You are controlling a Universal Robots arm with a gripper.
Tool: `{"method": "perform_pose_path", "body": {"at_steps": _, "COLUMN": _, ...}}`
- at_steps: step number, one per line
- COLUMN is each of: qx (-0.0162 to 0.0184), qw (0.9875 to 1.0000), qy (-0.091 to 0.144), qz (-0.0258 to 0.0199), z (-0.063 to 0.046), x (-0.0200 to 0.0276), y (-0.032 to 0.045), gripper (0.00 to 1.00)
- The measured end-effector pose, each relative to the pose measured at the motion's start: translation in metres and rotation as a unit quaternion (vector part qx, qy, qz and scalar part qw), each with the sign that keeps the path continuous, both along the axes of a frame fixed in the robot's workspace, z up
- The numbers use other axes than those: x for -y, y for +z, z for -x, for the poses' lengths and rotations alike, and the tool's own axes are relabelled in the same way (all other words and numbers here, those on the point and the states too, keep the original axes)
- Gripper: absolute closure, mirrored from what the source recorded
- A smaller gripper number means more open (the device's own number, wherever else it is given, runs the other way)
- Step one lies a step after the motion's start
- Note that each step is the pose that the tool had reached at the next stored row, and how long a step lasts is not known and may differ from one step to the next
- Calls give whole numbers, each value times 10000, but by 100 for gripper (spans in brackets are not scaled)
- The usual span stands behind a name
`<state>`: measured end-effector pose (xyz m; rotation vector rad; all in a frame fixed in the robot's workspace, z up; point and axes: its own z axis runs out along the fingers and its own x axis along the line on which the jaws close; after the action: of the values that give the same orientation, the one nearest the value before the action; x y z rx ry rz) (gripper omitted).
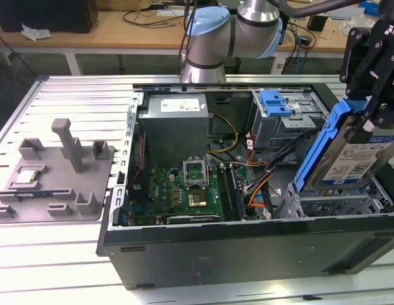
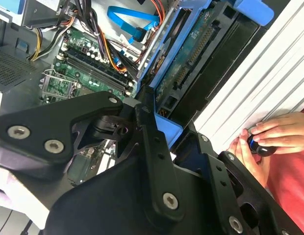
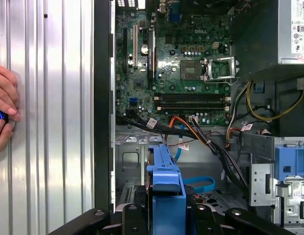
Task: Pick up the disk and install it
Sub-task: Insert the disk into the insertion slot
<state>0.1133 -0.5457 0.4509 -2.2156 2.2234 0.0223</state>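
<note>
The disk (image 1: pixel 357 159), a silver drive with a white-and-blue label in a blue rail frame, hangs tilted over the right end of the open computer case (image 1: pixel 248 244). My gripper (image 1: pixel 367 124) is partly open around its upper edge. Just below it lies the metal drive bay (image 1: pixel 337 204). In the first wrist view the disk's blue rail (image 3: pixel 165 183) runs between my gripper's (image 3: pixel 165 215) black fingers, above the case floor and cables. The second wrist view shows the disk's circuit-board underside (image 2: pixel 189 58) reaching out from my gripper (image 2: pixel 159 129).
The motherboard (image 1: pixel 184 187), power supply (image 1: pixel 175 121) and a blue drive cage (image 1: pixel 276 105) fill the case. A grey fixture (image 1: pixel 57 175) with a square chip (image 1: pixel 27 178) sits at the exterior view's left. A person's hand (image 2: pixel 274 134) rests on the ribbed table beside the case.
</note>
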Motion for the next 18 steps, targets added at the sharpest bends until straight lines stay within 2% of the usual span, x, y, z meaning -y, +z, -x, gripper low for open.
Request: {"method": "perform_pose_path", "body": {"at_steps": 18, "qx": 0, "qw": 10000, "qy": 0, "qz": -1, "z": 0, "x": 7, "y": -91, "gripper": 63}}
